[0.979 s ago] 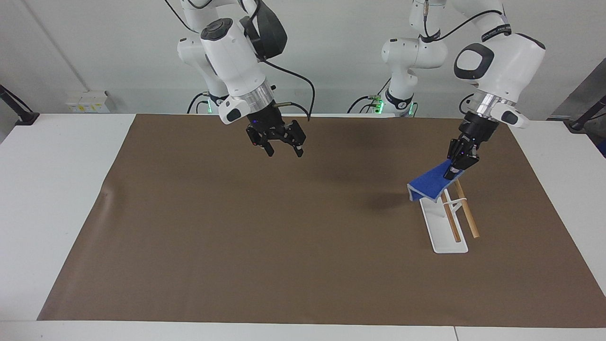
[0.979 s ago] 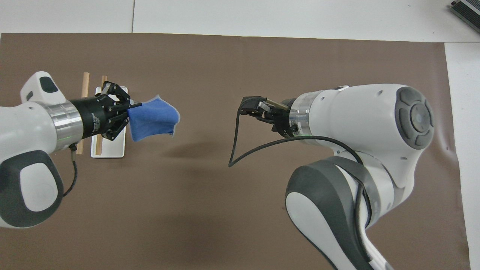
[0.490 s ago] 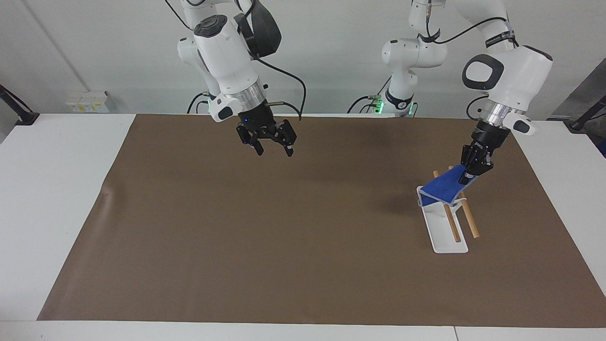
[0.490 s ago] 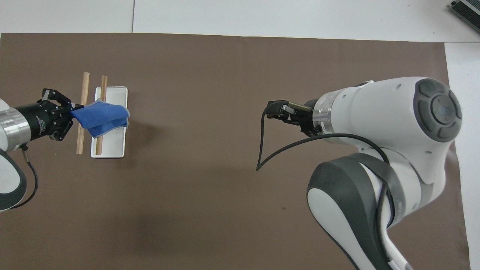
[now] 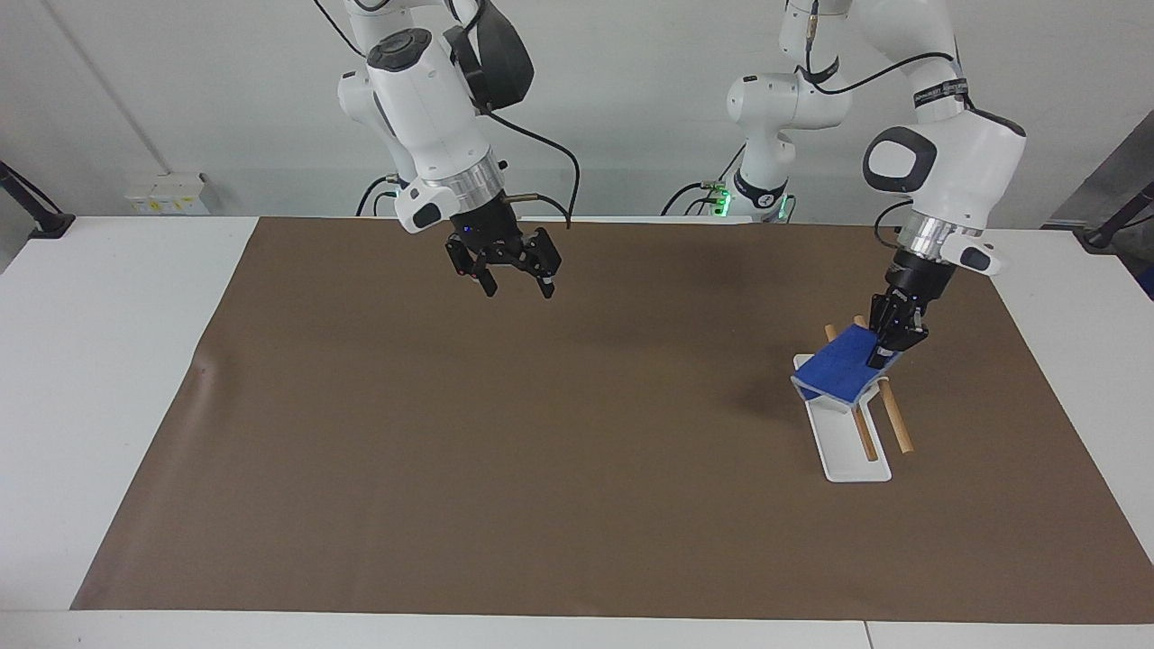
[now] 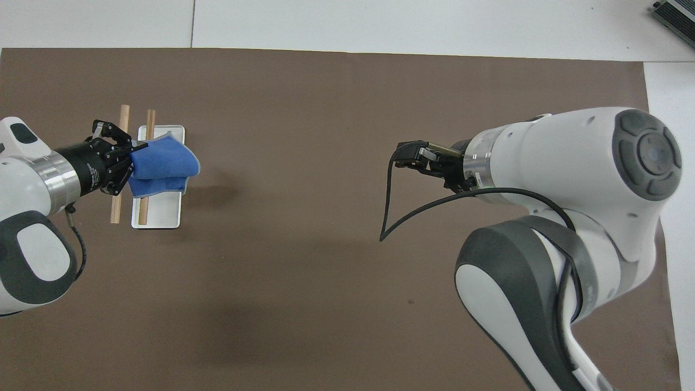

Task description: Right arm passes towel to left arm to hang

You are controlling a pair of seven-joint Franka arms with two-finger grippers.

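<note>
The blue towel [image 5: 840, 370] hangs from my left gripper above the wooden rods [image 5: 896, 424] of the white stand [image 5: 849, 455] toward the left arm's end of the table. My left gripper [image 5: 891, 347] is shut on the towel's corner, low over the rods. In the overhead view the left gripper [image 6: 129, 163] holds the towel [image 6: 163, 167] over the stand [image 6: 160, 212] and its rods [image 6: 124, 117]. My right gripper [image 5: 516, 285] is open and empty, up in the air over the mat's edge by the robots; it also shows in the overhead view [image 6: 404, 158].
A brown mat [image 5: 541, 451] covers most of the white table [image 5: 108, 361]. A black cable [image 6: 386, 206] loops down from the right wrist. Nothing else lies on the mat.
The left gripper carried the towel toward its end of the table and down, so the towel now hangs above the stand's rods. The right gripper drew back a little toward its base.
</note>
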